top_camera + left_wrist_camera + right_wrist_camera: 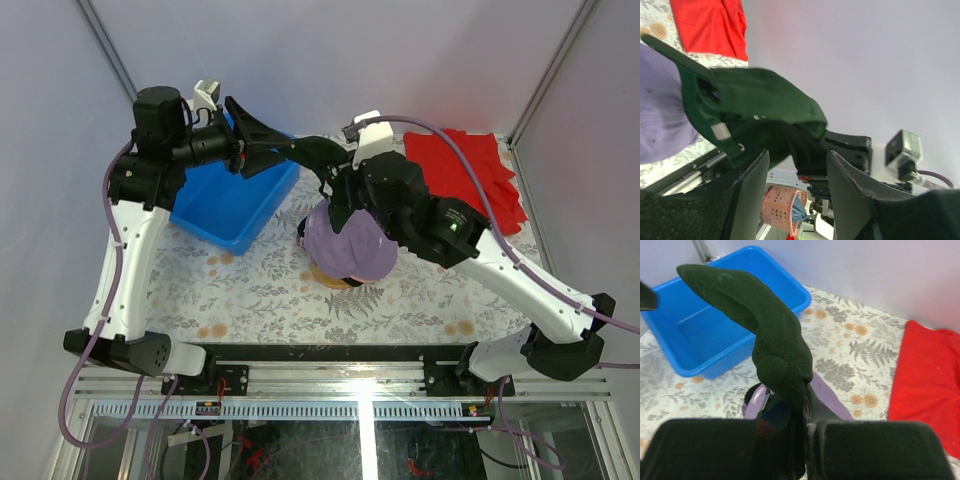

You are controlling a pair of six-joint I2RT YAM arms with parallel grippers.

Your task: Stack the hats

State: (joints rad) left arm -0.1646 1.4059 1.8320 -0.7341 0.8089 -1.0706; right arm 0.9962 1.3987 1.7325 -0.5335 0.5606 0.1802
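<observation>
Over the counter (250, 290) the dark green cap (775, 340) is clamped by the right pincer (805, 427); the left pincer (797, 165) is parted. Placement onto the lavender cap (350, 248) is judged next.

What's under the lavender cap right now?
Under the lavender cap only a sliver of the wooden stand shows at its near edge. The cap covers the rest, so any caps beneath cannot be seen; the right arm hides its far side.

1. Your left arm rises from its base, then bends inward at the elbow. The left gripper (797, 197) has its jaws parted.
2. Your right arm slants toward mid-table. The right gripper (807, 440) is clamped on the dark green cap (777, 345).
</observation>
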